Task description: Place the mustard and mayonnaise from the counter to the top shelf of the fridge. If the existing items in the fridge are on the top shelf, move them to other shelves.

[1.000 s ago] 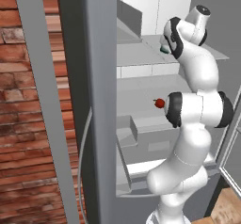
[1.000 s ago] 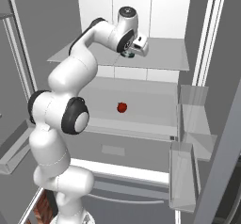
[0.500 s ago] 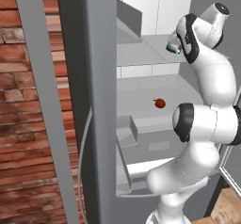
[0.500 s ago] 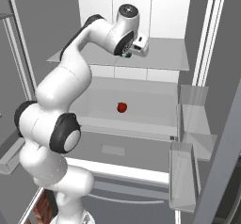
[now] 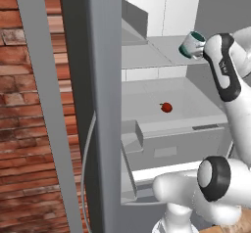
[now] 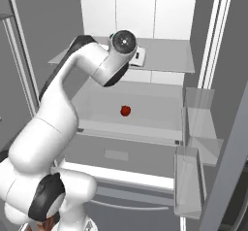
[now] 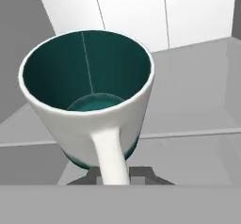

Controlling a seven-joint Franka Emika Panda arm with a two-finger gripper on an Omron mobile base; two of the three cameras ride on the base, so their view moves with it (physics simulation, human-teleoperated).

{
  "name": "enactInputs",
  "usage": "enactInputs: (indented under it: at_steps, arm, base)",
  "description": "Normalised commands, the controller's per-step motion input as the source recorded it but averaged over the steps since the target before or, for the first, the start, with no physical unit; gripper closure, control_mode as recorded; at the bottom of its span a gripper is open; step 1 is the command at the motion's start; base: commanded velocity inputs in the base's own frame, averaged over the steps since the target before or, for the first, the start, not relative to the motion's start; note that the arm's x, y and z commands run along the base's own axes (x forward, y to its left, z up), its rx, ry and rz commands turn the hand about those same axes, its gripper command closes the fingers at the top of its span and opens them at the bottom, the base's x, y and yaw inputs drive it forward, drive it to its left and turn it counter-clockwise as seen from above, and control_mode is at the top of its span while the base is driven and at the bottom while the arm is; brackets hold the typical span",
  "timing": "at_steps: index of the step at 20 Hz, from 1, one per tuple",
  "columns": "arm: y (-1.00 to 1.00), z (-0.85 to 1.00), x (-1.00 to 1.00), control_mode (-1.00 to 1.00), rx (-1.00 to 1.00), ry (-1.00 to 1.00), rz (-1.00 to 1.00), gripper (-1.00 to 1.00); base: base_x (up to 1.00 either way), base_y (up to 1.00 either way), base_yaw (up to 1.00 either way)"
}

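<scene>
The claw [image 7: 113, 178] is pressed together on the white handle of the small white mug with a teal-green inside [image 7: 89, 96], so the mug is pinched and carried. In the left base view the mug [image 5: 191, 45] is seen tilted, just above the right part of the pale grey top shelf [image 5: 147, 56] of the tall grey fridge [image 5: 105, 104], apart from the panel. On the wider grey shelf [image 6: 145, 121] below, a tiny red round fruit [image 6: 125, 110] is seen resting near the middle. Clear door bins [image 6: 193, 147] are seen at the right, and a red brick wall [image 5: 14, 104] at the far left.
</scene>
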Motion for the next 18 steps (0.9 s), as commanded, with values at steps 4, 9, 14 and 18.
enactInputs:
  at_steps: [4, 9, 14, 18]
  arm:
    - [0.19, 0.36, -1.0, -1.0, -0.03, -0.15, 0.14, 1.0]
    - [0.35, -0.17, -1.0, -1.0, -0.16, -0.01, 0.23, 1.0]
    - [0.55, -0.79, -0.98, -1.0, -0.23, 0.12, 0.32, 1.0]
    - [0.26, -1.0, -0.54, -1.0, -0.17, 0.23, 0.28, 1.0]
  base:
    - [0.0, 0.0, 0.0]
    - [0.0, 0.0, 0.0]
    - [0.0, 0.0, 0.0]
    - [0.0, 0.0, 0.0]
